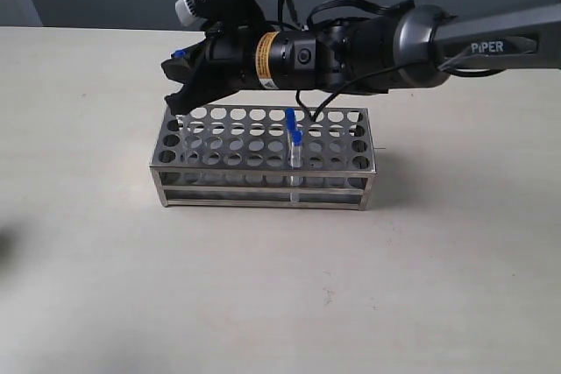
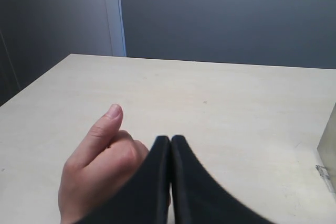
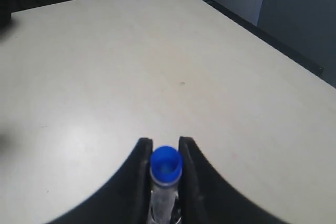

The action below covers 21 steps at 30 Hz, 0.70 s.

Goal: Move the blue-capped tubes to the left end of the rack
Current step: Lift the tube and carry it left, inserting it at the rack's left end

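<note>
The steel rack [image 1: 219, 166] stands mid-table in the exterior view. My right gripper [image 1: 175, 72] reaches across to the rack's left end and is shut on a blue-capped tube [image 1: 178, 54]. That tube's clear body runs down toward a hole at the left end. In the right wrist view the blue cap [image 3: 166, 165] sits between my right gripper's [image 3: 166, 142] fingertips. Two more blue-capped tubes [image 1: 294, 133] stand one behind the other right of the rack's middle. A fourth tube is not seen. My left gripper [image 2: 170, 139] is shut and empty over bare table, out of the exterior view.
A person's hand [image 2: 100, 166] rests right beside my left gripper's fingers. A corner of the rack [image 2: 328, 153] shows at the edge of the left wrist view. The pale table [image 1: 280, 286] stretches in front of the rack.
</note>
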Each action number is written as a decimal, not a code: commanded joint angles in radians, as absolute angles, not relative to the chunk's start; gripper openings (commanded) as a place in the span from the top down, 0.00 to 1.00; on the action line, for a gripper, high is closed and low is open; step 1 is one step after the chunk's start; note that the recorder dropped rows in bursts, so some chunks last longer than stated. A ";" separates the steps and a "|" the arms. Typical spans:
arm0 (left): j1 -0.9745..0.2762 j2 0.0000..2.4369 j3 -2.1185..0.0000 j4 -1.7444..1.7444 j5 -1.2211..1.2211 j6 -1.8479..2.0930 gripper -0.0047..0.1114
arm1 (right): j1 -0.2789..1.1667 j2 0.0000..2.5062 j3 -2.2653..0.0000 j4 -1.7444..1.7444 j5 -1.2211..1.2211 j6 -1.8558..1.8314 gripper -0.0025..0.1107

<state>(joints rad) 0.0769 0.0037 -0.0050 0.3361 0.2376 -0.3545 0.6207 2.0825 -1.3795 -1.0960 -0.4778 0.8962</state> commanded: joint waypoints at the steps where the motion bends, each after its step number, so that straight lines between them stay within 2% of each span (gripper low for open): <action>1: 0.068 0.000 -0.002 0.334 0.240 -0.357 0.96 | 0.619 2.087 -1.384 -1.118 -0.480 0.898 0.99; 7: 0.068 0.000 -0.002 0.334 0.240 -0.357 0.96 | 0.619 2.127 -1.450 -1.181 -0.482 0.926 0.99; 16: 0.068 0.000 -0.002 0.334 0.240 -0.357 0.96 | 0.619 2.203 -1.550 -1.500 -0.483 1.251 0.99; 21: 0.068 0.000 -0.002 0.334 0.240 -0.357 0.96 | 0.619 2.218 -1.560 -1.540 -0.481 1.304 0.99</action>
<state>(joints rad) 0.0769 0.0037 -0.0050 0.3361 0.2376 -0.3545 0.6207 2.2103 -1.5511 -1.5107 -0.4786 1.2680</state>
